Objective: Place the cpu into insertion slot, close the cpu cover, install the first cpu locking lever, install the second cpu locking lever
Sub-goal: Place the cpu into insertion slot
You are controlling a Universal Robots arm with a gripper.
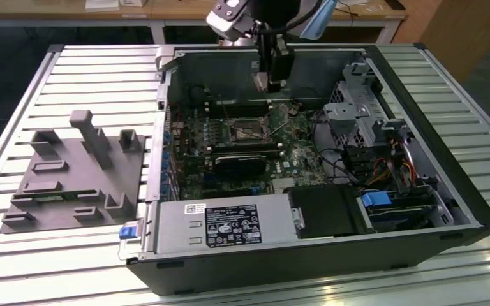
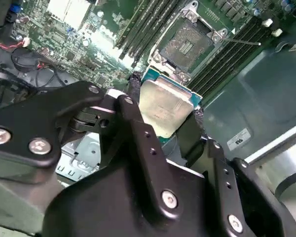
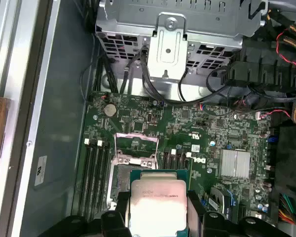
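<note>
While I watch the feeds, the gripper (image 1: 267, 84) hangs over the far part of the open computer case (image 1: 449, 210), which lies on its side on the slatted table (image 1: 100, 70). Its two black fingers (image 2: 133, 98) are drawn in on opposite edges of the cpu (image 2: 165, 106) and grip it, silver top showing and green edge visible past the lid.

From what I can see in both wrist views, the chip is clear of the board, held in the air over the motherboard (image 3: 207, 128) and just beside the insertion slot (image 2: 186, 44) – not seated. I see the slot's dark centre bare inside its metal rim. In the first wrist view the cpu cover (image 3: 136, 144) looks swung up off the slot, between the long black memory slots (image 3: 96, 173).

In the exterior view the slot (image 1: 247, 132) lies below the gripper, a little nearer. The grey power supply (image 1: 219, 226) fills the case's near side, and a grey fixture (image 1: 74, 175) sits on the table at the exterior view's left
</note>
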